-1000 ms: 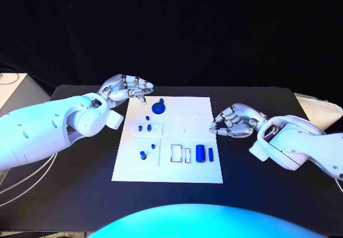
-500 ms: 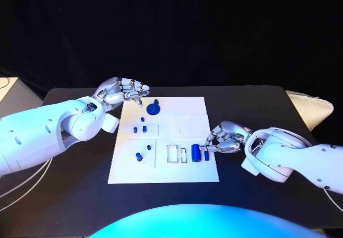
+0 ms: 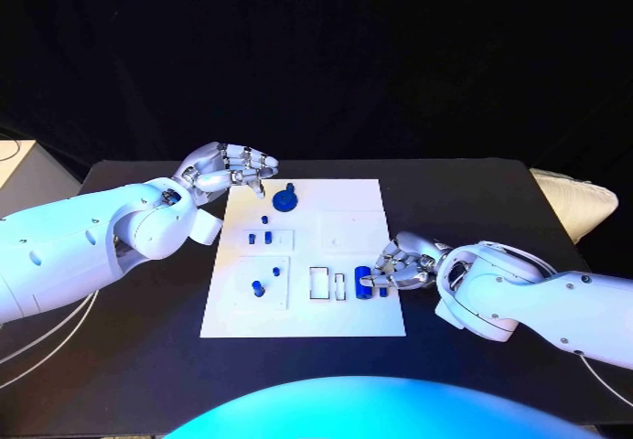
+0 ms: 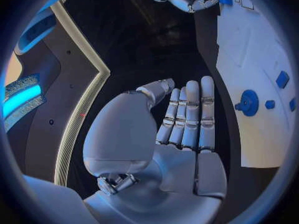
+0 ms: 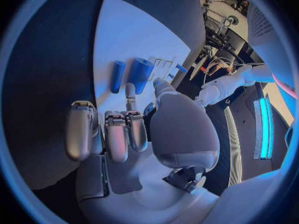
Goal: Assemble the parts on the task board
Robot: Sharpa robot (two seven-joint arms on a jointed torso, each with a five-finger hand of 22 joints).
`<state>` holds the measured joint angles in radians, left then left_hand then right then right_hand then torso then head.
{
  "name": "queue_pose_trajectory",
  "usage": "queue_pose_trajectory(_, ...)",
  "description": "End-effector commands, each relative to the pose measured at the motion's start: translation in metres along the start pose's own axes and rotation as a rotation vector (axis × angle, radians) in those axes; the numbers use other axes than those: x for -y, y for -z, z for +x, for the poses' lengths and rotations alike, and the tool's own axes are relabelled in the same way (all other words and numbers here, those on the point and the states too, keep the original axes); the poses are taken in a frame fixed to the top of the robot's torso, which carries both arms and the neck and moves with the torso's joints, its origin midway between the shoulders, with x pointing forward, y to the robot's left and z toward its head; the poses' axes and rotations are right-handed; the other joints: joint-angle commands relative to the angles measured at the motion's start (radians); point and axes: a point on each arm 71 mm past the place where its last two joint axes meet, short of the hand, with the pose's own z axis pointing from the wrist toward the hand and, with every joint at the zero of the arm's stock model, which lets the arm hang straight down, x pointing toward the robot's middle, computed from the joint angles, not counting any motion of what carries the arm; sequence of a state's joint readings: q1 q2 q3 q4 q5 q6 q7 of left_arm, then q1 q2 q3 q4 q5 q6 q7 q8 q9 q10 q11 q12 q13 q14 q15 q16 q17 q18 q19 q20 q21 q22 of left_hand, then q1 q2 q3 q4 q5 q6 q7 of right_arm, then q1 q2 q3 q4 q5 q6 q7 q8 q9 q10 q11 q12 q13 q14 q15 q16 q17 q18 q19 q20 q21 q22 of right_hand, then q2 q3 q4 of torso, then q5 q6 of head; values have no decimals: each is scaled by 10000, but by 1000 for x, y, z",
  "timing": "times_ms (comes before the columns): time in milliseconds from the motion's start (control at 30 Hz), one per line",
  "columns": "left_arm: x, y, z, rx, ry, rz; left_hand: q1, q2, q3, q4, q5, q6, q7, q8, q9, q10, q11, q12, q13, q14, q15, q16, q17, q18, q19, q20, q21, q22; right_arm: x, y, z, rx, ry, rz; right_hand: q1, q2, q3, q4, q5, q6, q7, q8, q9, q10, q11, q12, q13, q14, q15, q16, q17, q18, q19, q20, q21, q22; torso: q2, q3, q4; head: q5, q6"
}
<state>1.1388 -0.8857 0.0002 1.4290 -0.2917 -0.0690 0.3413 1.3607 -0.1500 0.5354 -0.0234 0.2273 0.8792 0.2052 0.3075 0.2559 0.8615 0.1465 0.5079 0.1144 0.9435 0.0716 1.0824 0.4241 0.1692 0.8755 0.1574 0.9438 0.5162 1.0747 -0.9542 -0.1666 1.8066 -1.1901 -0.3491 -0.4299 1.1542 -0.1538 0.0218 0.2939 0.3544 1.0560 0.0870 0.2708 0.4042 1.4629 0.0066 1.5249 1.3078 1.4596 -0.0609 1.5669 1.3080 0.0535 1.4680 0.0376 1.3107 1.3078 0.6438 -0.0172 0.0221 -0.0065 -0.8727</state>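
The black table (image 3: 475,197) spreads in front of me, and the white task board (image 3: 349,224) lies in the middle of it, long side running away from me. My left arm reaches in over the table's far left part; my left hand (image 3: 232,168) hangs just off the board's far left corner, fingers apart and holding nothing, and my left wrist camera shows them laid straight and side by side (image 4: 187,117). My right hand (image 3: 400,262) rests at the board's right edge, in the near half, fingers curled down toward two blue cylinders. From the head camera I cannot tell whether it grips one; in my right wrist view a fingertip (image 5: 129,92) sits right at the wider cylinder (image 5: 140,74), with the thinner cylinder (image 5: 117,76) just beside it and apart from my fingers. Near the board's far edge sits a round blue gear (image 3: 286,199). Small blue pegs (image 3: 260,238) stand in the left column of the board.
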Motion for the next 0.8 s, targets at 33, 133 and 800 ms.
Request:
queue_pose_trajectory(33, 1, 0, 2, -176, 135, 78, 39, 36, -76, -4, 24, -56, -13, 45, -6, -78, -13, 26, -10, -64, -19, -25, -11, 156, 30, 15, -66, -8, 3, -2, 3, -272, 621, 441, -171, 125, -289, 9, 24, -49, -11, 72, 47, 814, 21, 61, 2208, 1112, 22, 39, 2628, -90, 626, 40, 164, 1682, 0, -1, -8, 34, 1)
queue_pose_trajectory(133, 1, 0, 2, -176, 135, 70, 39, 36, -76, -4, 24, -56, -13, 45, -6, -78, -13, 26, -10, -64, -19, -25, -11, 156, 30, 15, -66, -8, 2, -3, 4, -331, 767, 517, -350, 187, -570, 6, 150, -36, -23, 132, 100, 837, 10, 94, 2250, 1112, 18, 39, 2628, -117, 649, 39, 326, 1761, 8, 1, -4, 49, 1)
queue_pose_trajectory(800, 1, 1, 2, -250, 157, 17, 30, 42, -82, 8, 25, -59, -13, 55, -7, -82, -12, 33, -16, -63, -17, -20, -12, 155, 32, 17, -72, -14, -20, -26, 15, -267, 1700, 194, -310, 223, -1381, 3, -512, -93, -44, 324, 285, 807, -9, 32, 2221, 1112, 7, 39, 2628, -124, 636, 41, 377, 1838, 18, -5, 2, 61, 1)
